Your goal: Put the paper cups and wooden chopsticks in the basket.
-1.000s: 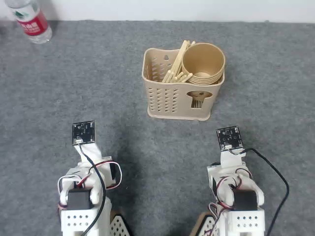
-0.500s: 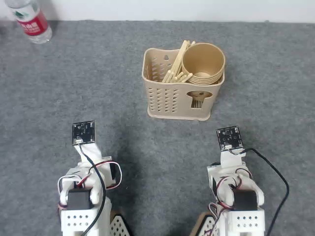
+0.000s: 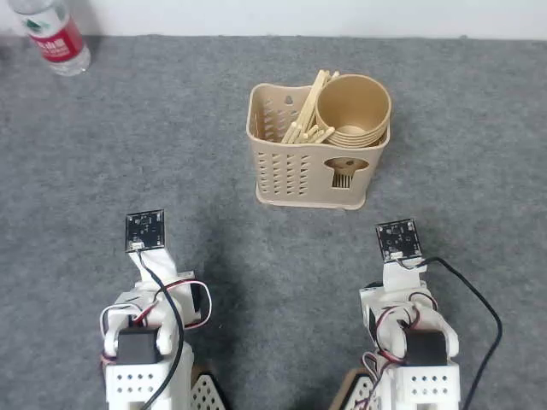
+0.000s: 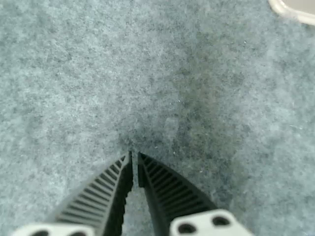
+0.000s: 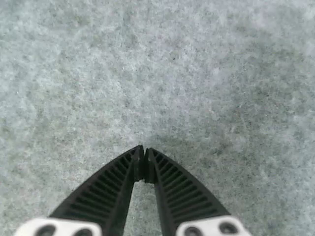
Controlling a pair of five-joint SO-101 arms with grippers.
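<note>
Already packed — cups and chopsticks sit in the basket

Both task items look stowed. The paper cups (image 3: 353,107) are nested into one stack standing upright in the right-hand side of the basket (image 3: 295,175), and the wooden chopsticks (image 3: 309,107) lean in a bundle in the other side, tips poking above the rim and resting against the stack.

The left gripper (image 4: 134,160) has its ribbed black jaws pressed together with nothing between them, poised over the grey carpet (image 3: 171,128). The right gripper (image 5: 143,152) is the same, closed and empty, well apart from the basket.

On handling, I judge the cups light and thin-walled, easy to crush, so the rolled rim is the safest place to pinch. The chopsticks are stiff, slim and smooth — likely to roll or pivot, so best gripped near the middle. The basket is beige plastic, rigid, with slotted walls and a handle cut-out. The carpet is a fuzzy felt. A plastic bottle (image 3: 53,34) stands at the far corner.
</note>
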